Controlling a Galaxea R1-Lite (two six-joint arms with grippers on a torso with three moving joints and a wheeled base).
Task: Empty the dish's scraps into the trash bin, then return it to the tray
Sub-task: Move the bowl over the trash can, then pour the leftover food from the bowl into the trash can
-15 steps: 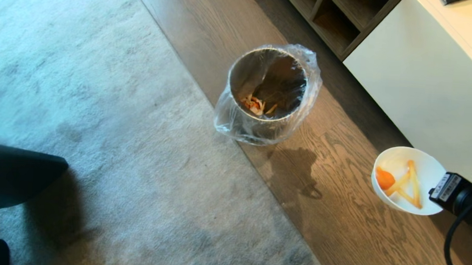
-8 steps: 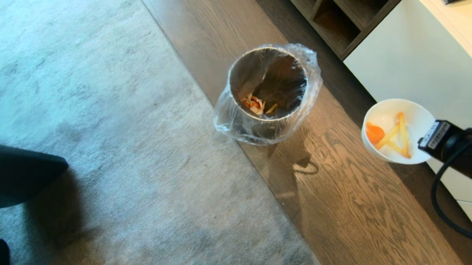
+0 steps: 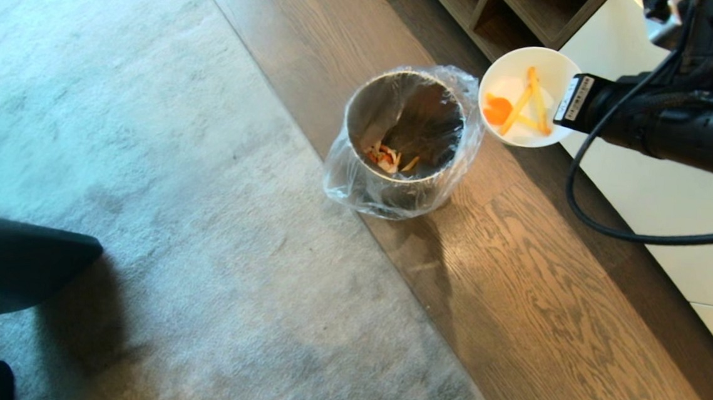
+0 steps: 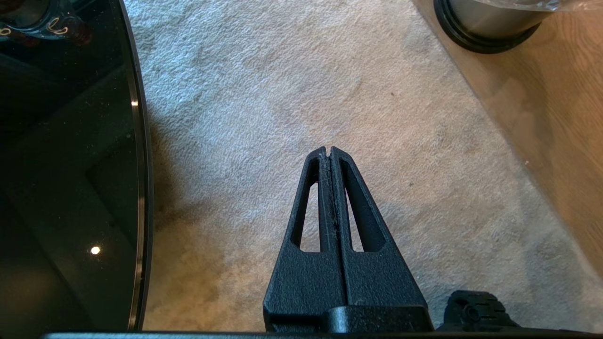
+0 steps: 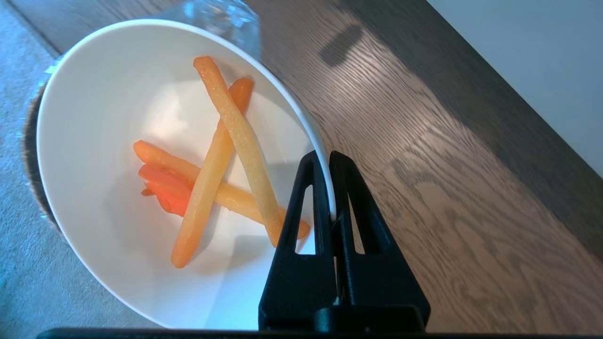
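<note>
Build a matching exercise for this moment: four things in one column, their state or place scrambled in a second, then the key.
Things:
1. white bowl
2. trash bin
3. left gripper
4. fries and orange slice

States:
A. shut on nothing, above the carpet
B. lying inside the bowl
C. pinched at its rim by the right gripper
D. standing on the wood floor, lined with a clear bag, scraps at the bottom

Pairs: 1-C, 2-D, 3-A, 4-B

In the head view the right arm (image 3: 669, 124) runs off the right edge and covers the dish's (image 3: 516, 73) right rim, while the trash bin (image 4: 490, 28) is cut by the left wrist view's upper right edge.
</note>
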